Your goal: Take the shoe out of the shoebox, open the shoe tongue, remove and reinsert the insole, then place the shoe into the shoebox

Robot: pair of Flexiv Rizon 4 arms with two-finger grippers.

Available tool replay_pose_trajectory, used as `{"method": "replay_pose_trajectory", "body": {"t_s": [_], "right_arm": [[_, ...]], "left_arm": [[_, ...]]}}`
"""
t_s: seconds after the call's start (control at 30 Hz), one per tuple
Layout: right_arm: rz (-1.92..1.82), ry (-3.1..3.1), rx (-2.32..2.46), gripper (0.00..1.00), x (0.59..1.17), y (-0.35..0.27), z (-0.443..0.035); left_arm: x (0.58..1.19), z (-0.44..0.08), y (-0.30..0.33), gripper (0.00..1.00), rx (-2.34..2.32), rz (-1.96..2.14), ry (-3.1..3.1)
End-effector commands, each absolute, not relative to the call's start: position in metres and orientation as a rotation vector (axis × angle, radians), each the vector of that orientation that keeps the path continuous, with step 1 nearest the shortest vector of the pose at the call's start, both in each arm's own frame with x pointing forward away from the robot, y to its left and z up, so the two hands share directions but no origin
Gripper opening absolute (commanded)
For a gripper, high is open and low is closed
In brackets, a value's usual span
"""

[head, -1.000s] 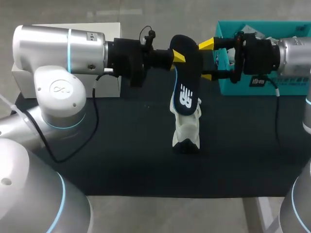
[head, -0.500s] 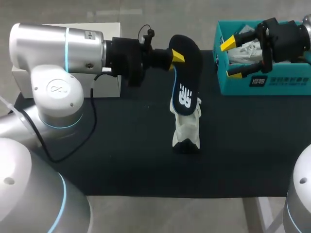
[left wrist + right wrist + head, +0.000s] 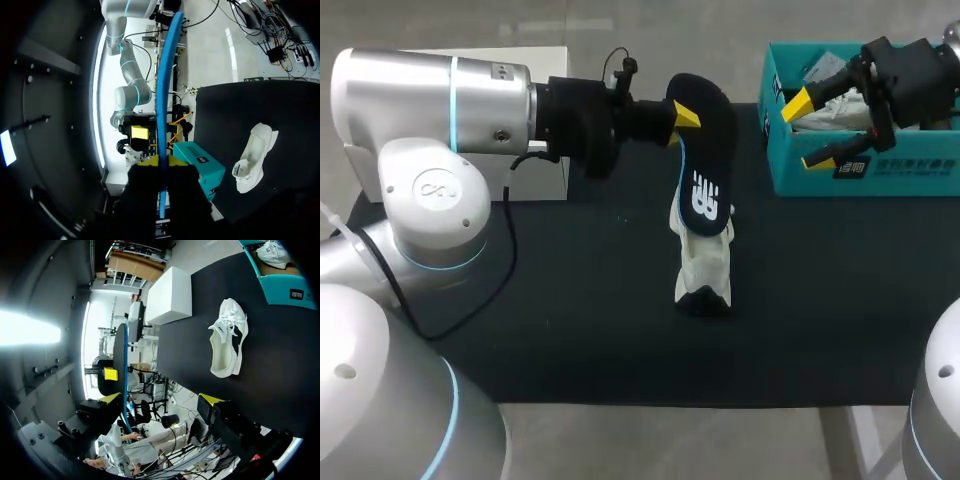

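L gripper reaches in from the left w/ both yellow tips nearly closed, pinching the upper end of the thin dark-navy foam insole w/ blue underside & white logo; in the L wrist view the same gripper has it edge-on between the fingers, a thin blue strip running straight ahead. The insole hangs in the air, low end over the white knit sneaker, which sits on the black table cloth near mid-table; from the R wrist view the sneaker looks clear of the insole, opening up. Prob. v. light & floppy, so it'll bend if pushed; best pinched flat-to-flat as now, free end fed in first. Sneaker prob. light, soft, may slide on the cloth, so hold by the heel collar. R gripper is wide open, holding nothing, over the teal cardboard shoebox at far right, well apart from the sneaker
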State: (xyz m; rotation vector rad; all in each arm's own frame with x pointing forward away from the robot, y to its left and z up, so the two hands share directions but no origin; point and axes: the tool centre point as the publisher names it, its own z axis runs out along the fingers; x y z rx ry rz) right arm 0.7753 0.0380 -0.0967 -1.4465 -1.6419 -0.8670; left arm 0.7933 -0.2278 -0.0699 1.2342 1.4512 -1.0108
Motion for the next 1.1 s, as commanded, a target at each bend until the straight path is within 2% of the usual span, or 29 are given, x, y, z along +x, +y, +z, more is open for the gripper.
{"method": "replay_pose_trajectory", "body": {"t_s": [0.03,0.53,1.1], "right_arm": [[-0.828,-1.673,-1.517,1.00,0.762,-0.010,-0.083],[-0.955,-1.682,-1.866,1.00,0.754,-0.084,-0.063],[-1.004,-1.655,-1.919,1.00,0.771,-0.118,-0.074]], "left_arm": [[0.792,-0.069,-0.230,0.00,1.237,-1.010,1.456],[0.782,-0.070,-0.230,0.00,1.250,-1.018,1.460],[0.776,-0.072,-0.232,0.00,1.250,-1.038,1.463]]}}
